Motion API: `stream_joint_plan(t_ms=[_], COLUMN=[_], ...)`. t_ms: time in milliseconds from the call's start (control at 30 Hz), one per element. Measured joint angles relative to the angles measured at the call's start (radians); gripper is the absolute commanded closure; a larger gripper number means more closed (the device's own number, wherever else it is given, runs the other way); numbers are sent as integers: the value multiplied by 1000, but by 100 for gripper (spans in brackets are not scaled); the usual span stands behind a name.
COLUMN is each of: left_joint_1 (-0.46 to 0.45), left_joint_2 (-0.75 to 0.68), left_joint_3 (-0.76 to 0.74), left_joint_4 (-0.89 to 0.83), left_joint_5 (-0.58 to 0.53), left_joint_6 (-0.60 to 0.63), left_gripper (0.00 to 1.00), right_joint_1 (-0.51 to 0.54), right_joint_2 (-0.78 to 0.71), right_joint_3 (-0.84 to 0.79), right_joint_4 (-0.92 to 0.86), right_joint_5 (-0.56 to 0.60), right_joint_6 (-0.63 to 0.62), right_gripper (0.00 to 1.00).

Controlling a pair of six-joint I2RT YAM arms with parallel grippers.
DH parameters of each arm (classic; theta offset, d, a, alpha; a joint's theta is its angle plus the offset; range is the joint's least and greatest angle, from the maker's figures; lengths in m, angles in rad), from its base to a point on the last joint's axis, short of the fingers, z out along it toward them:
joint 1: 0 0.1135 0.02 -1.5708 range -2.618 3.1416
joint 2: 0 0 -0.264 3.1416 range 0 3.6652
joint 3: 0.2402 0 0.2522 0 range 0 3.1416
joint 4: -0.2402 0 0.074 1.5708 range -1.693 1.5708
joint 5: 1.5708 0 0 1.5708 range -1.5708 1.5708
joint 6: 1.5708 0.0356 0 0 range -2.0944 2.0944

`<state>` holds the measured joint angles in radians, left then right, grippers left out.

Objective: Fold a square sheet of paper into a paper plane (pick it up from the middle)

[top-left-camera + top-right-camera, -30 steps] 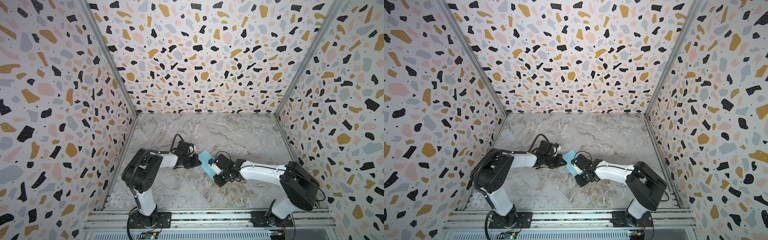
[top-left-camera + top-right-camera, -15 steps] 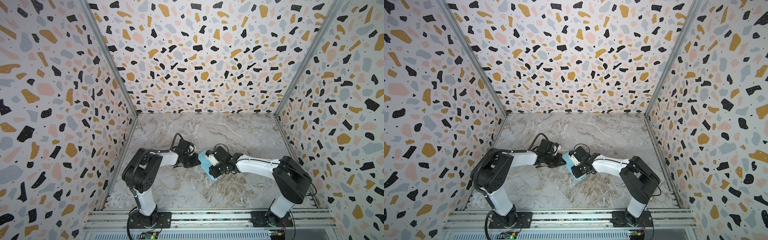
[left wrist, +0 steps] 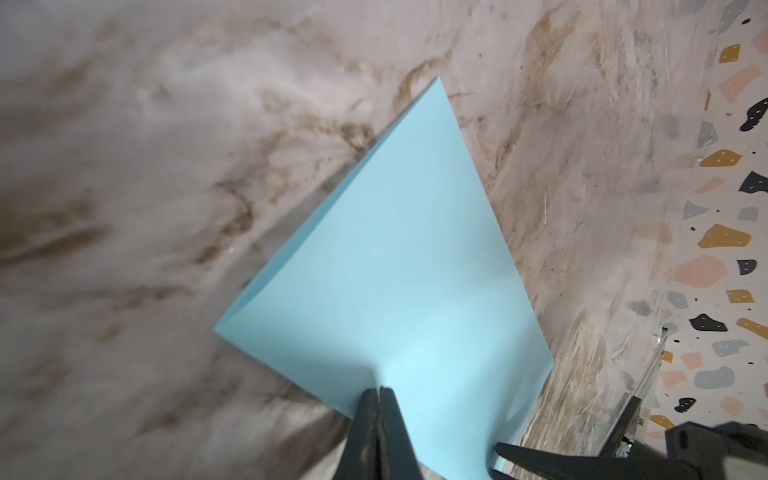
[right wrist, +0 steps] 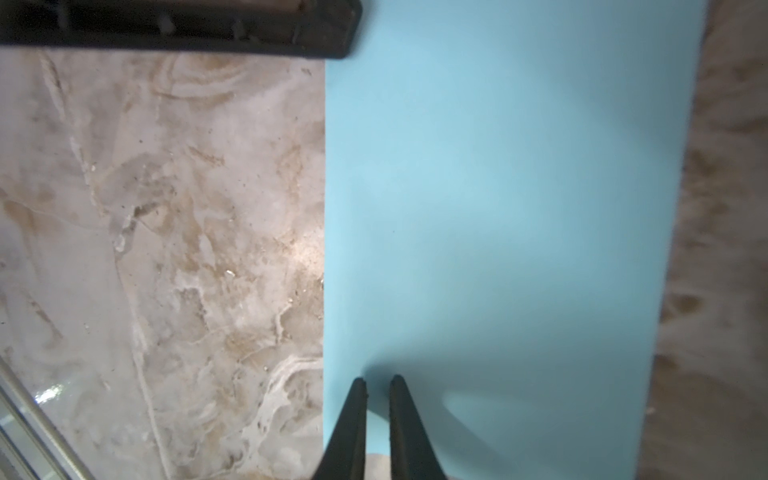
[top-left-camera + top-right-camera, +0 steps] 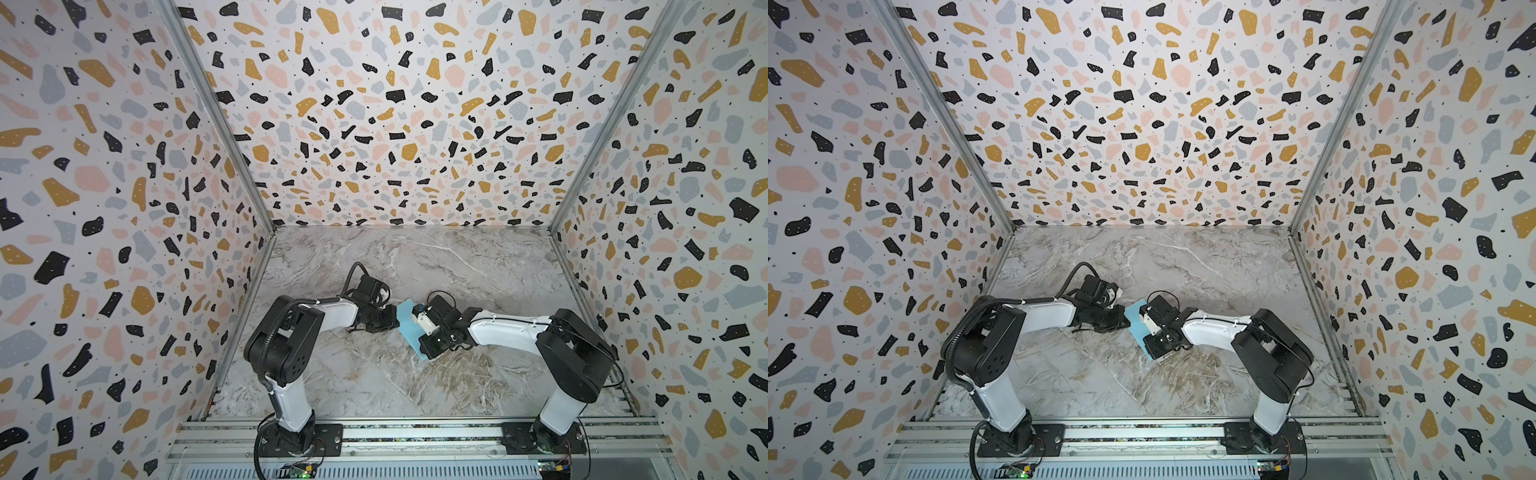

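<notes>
While both arms lean in low over the marble table, the left arm stands at the lower left of centre in both top views, stretched out to the right. Its left gripper is clenched, the two black fingers pressed together with only a hairline between them. The tips sit right on the near edge of the square sheet of paper. The paper is caught between them.

The light blue sheet lies just below the middle of both top views, between the two grippers. In the left wrist view it is folded over on itself, two layers showing along one edge, with that side raised slightly off the marble.

The right gripper is next, tilted down over the sheet so that its black body hides much of the paper from above. Its fingers stand slightly parted, a narrow gap of blue between them, with the tips over the paper near one long edge, grasping nothing I can see. Behind it the right arm runs back to the lower right.
</notes>
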<state>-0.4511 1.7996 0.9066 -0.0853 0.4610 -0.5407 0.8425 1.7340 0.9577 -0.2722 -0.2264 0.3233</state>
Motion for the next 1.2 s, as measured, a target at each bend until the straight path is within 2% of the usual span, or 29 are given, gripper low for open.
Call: stream_joint_plan(t_ms=[567, 867, 933, 1033, 1067, 1200], left_joint_1=[29, 35, 37, 35, 35, 23], left_joint_2=[49, 49, 36, -9, -35, -132], left_joint_3=[143, 203, 202, 187, 171, 82], left_joint_4=[-143, -225, -229, -220, -208, -135], left_joint_5=[-165, -314, -318, -313, -310, -276], left_joint_6=[95, 114, 107, 80, 66, -2], left_gripper=[95, 92, 88, 80, 76, 63], right_joint_1=[0, -3, -10, -29, -44, -145], right_joint_2=[-2, -5, -9, -29, -44, -111], right_joint_3=[-5, -5, -4, -4, -5, -9], right_joint_4=[6, 11, 15, 27, 37, 83], right_joint_5=[8, -2, -9, -21, -25, -57], right_joint_6=[19, 53, 69, 98, 106, 129], right_gripper=[85, 82, 78, 65, 60, 50])
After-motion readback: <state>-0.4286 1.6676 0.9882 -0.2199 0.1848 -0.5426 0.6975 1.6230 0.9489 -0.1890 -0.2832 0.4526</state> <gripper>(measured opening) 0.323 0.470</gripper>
